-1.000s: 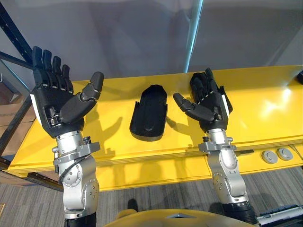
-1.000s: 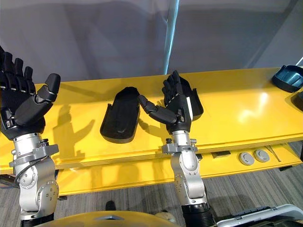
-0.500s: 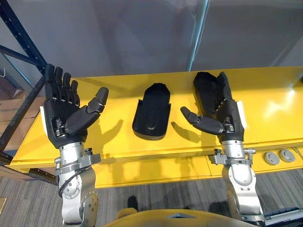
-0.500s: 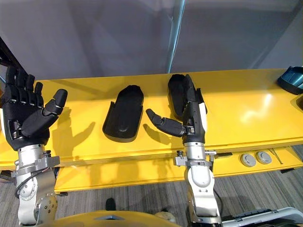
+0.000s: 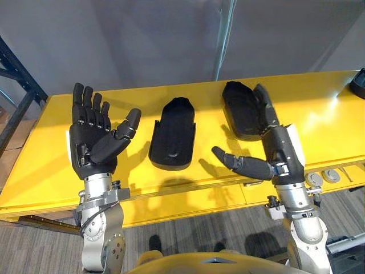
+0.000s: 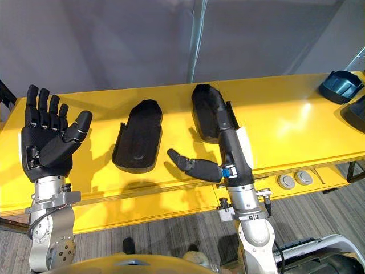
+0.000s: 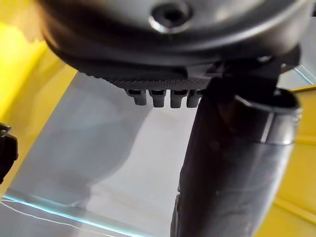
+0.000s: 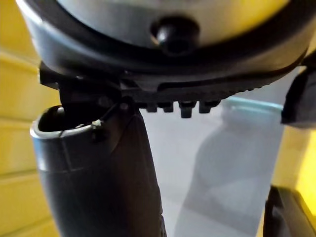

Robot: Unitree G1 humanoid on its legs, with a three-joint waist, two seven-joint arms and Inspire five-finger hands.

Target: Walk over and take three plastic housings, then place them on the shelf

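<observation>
Two black plastic housings lie hollow side up on the yellow table (image 5: 51, 165). One housing (image 5: 174, 134) is in the middle, the other (image 5: 241, 108) is to its right and farther back. My left hand (image 5: 91, 142) is raised left of the middle housing, palm up, fingers spread and straight, holding nothing. My right hand (image 5: 278, 153) stands edge-on near the table's front, open. Its straight fingers (image 5: 263, 103) reach along the right side of the right housing and its thumb (image 6: 191, 165) sticks out toward the left. I cannot tell if the fingers touch the housing.
A grey wall with a vertical metal strip (image 5: 223, 34) stands behind the table. At the far right lie a blue-grey housing (image 6: 340, 87) and another dark part (image 6: 356, 113). Round silver buttons (image 6: 293, 180) sit under the front edge. A dark rack post (image 5: 20, 80) is at the left.
The view has shifted right along the table. My right hand has turned edge-on and moved to the right, uncovering the right housing. The left hand stays raised and open.
</observation>
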